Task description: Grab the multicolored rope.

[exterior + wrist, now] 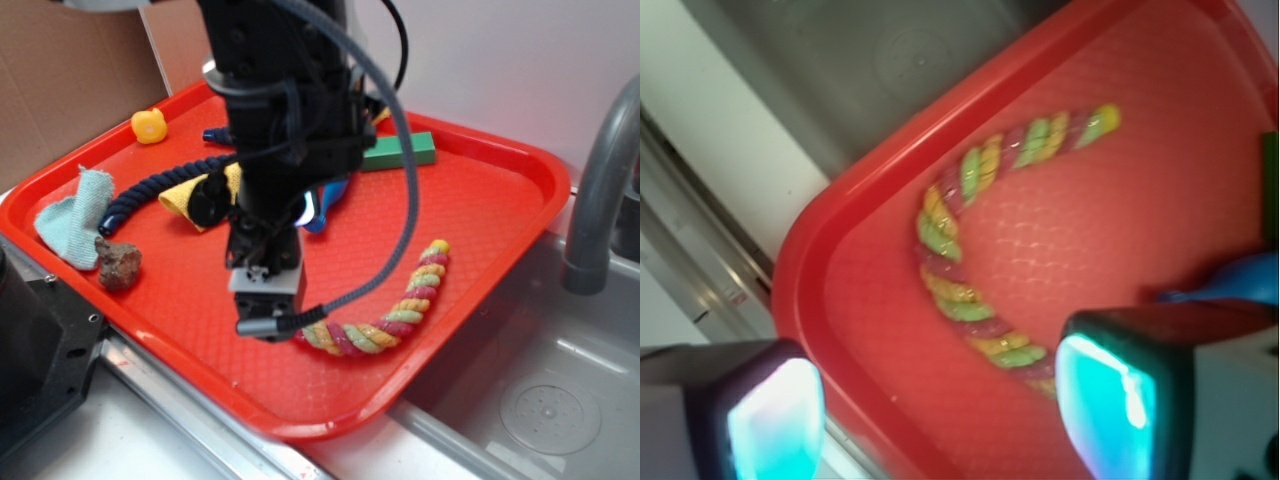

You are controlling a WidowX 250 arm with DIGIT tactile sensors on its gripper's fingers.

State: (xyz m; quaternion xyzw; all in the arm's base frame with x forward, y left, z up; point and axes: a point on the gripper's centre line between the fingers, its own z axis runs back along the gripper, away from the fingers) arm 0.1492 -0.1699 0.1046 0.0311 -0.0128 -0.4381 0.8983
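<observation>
The multicolored rope [400,310] lies curved on the red tray [480,200], near its front right rim. Its yellow, pink and green strands show in the wrist view as an arc [950,240]. My gripper [268,318] hangs low over the tray at the rope's left end. In the wrist view the gripper [940,415] is open, its two glowing pads wide apart. The rope's near end runs down beside the right fingertip [1105,410]. The left fingertip [775,420] sits over the tray's rim. Nothing is held.
On the tray's left lie a dark navy rope [150,190], a yellow cloth [185,195], a light blue cloth [75,215] and a brown lump [120,265]. A green block [400,152] and a blue bottle [320,205] are behind the arm. A sink [540,400] and faucet [600,180] are at right.
</observation>
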